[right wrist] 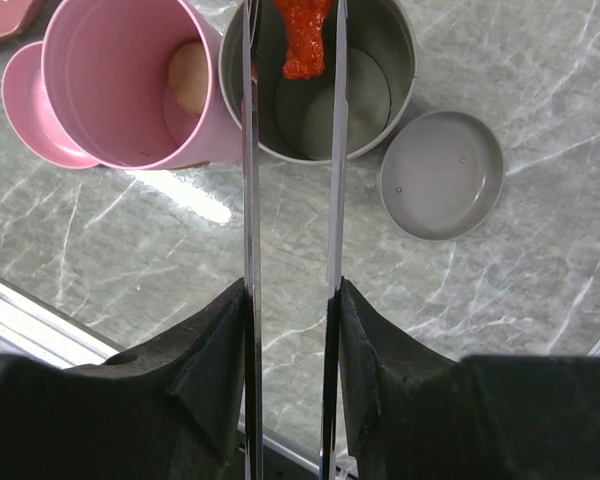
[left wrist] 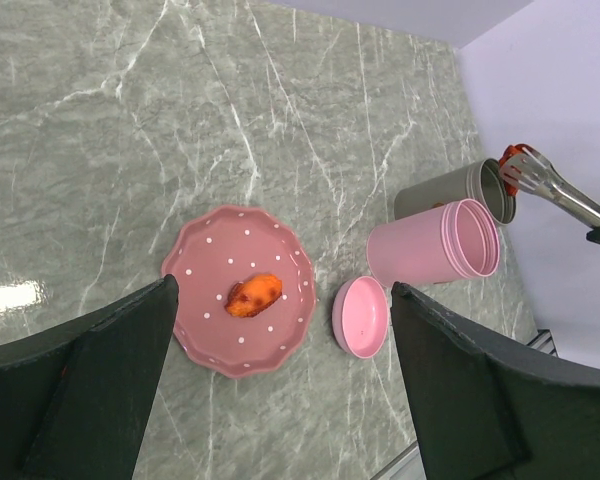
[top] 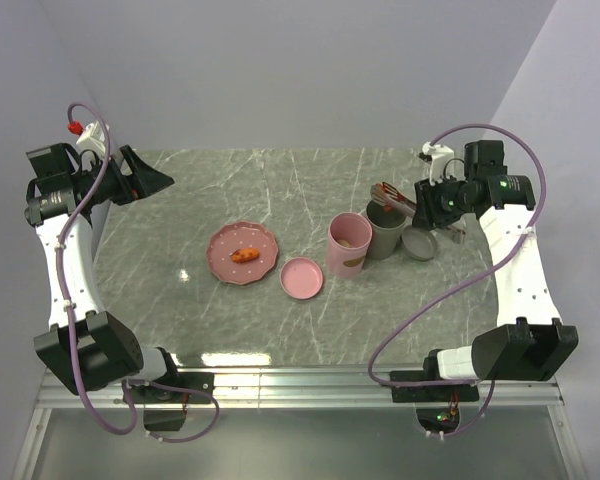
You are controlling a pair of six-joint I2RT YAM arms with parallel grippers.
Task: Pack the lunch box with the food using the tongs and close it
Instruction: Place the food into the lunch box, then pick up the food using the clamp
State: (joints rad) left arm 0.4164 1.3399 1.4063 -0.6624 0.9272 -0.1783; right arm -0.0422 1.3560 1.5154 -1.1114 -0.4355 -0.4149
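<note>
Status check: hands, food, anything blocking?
Left hand open, idle. Right hand partly open on slim silver metal tongs, pinching orange-red carrot piece over grey round cup. Second orange piece on pink dotted plate. Nothing in the way.

Left pincer (left wrist: 282,288) agape, right pincer (right wrist: 292,300) partly open

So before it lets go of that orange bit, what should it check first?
1. The tongs sit in the right fingers: ok.
2. The orange piece is pinched in the tong tips: ok.
3. It hangs over the grey cup: ok.
4. The grey lid is off, lying beside the cup: ok.
5. Gap between piece and cup floor: cannot tell.
6. All food off the plate: not ok, a second piece lies there.
</note>
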